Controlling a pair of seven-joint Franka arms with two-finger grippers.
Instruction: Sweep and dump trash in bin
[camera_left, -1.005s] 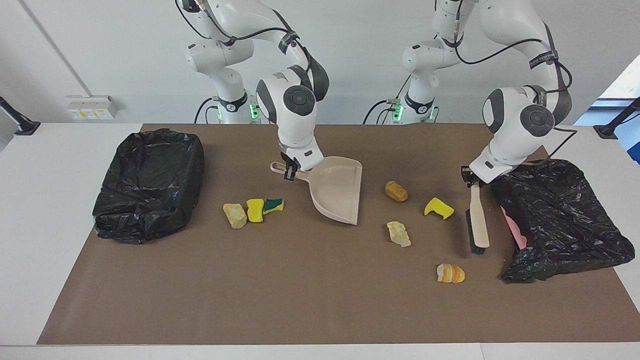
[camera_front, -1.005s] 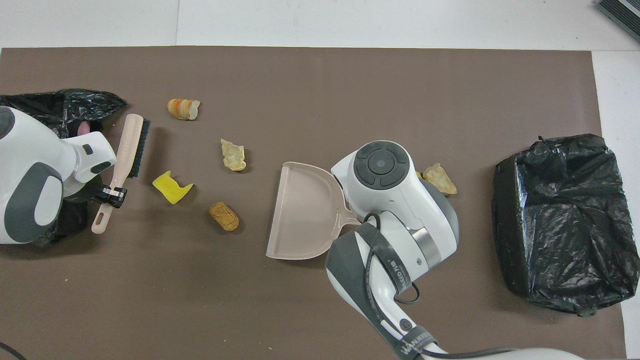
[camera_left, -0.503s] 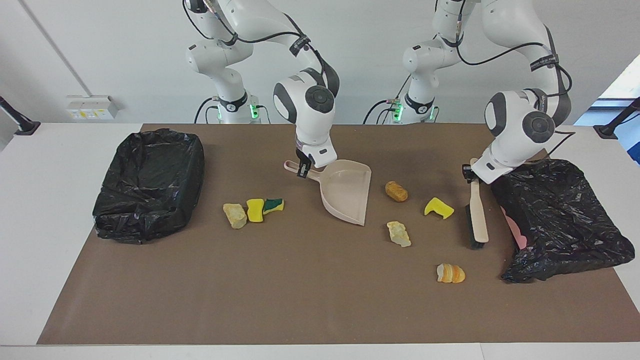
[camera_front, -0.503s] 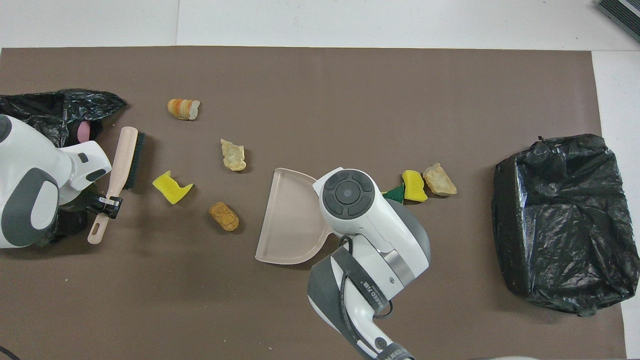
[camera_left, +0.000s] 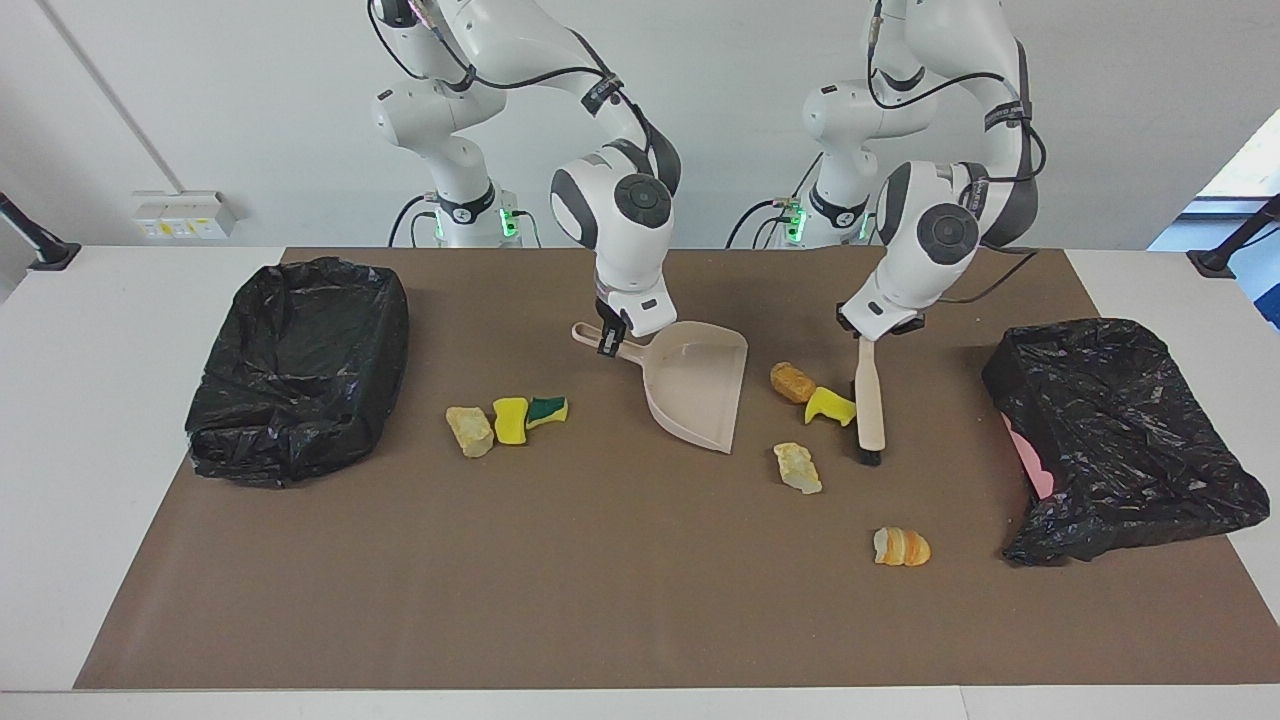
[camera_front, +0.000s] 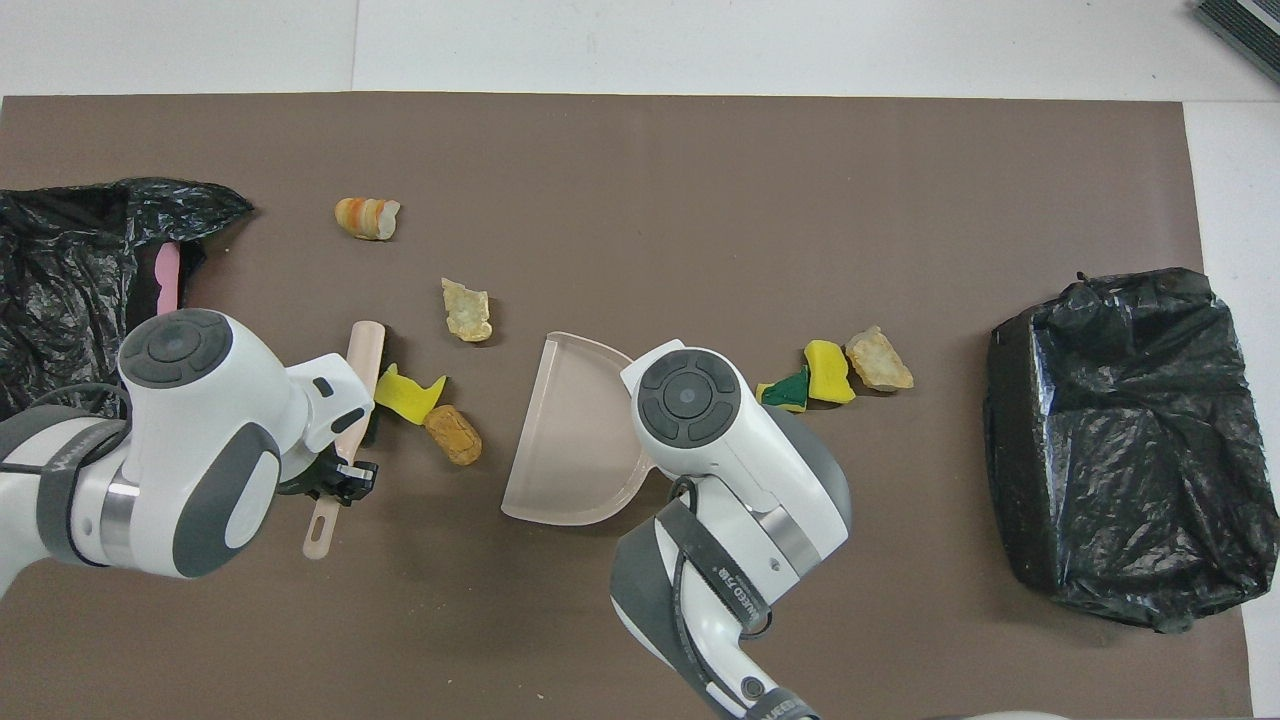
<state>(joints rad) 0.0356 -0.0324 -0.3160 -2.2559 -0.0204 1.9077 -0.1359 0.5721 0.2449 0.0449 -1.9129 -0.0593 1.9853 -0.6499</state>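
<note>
My right gripper (camera_left: 610, 338) is shut on the handle of the beige dustpan (camera_left: 700, 385), whose mouth rests on the mat (camera_front: 575, 430). My left gripper (camera_left: 865, 332) is shut on the brush (camera_left: 870, 405), bristles down beside a yellow sponge (camera_left: 830, 405) that touches a brown bread lump (camera_left: 792, 382). A beige stone chunk (camera_left: 798, 467) and an orange bread lump (camera_left: 901, 547) lie farther from the robots. Another stone chunk (camera_left: 469, 431), a yellow sponge (camera_left: 511, 420) and a green-yellow sponge (camera_left: 547, 410) lie between dustpan and bin (camera_left: 300, 365).
The bin, lined with a black bag, stands at the right arm's end of the table (camera_front: 1130, 440). A crumpled black bag (camera_left: 1120, 430) with a pink thing at its edge lies at the left arm's end. A brown mat (camera_left: 600, 600) covers the table.
My left gripper has swept the brush toward the dustpan, pushing the yellow sponge against the brown lump. My right gripper has shifted the dustpan slightly toward them.
</note>
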